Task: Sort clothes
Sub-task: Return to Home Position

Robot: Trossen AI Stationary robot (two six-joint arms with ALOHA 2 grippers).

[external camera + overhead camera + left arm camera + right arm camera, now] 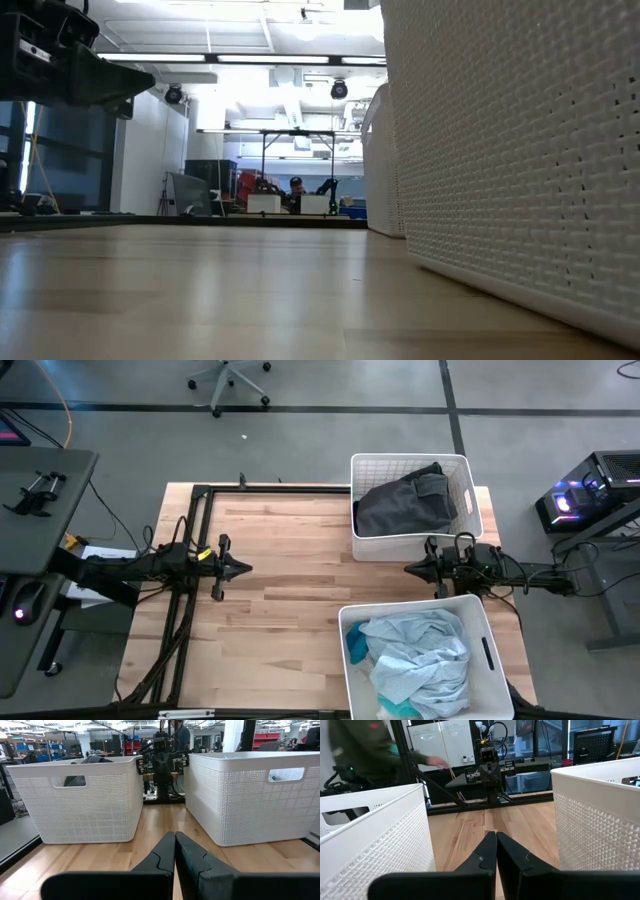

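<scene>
Dark clothes (405,502), black and charcoal, lie heaped in the far white bin (465,510). Pale blue, teal and white clothes (415,655) lie heaped in the near white bin (490,660). My left gripper (246,569) is shut and empty above the table's left part, pointing toward the right edge. My right gripper (410,569) is shut and empty between the two bins, pointing toward the left edge. Both sets of shut fingers show in the wrist views (175,851) (496,851).
The wooden table top (290,590) lies bare between the two grippers. A black frame (190,560) runs along the left side. A person in a dark green top (365,750) stands beyond the table's near edge. An office chair (230,382) stands on the floor behind.
</scene>
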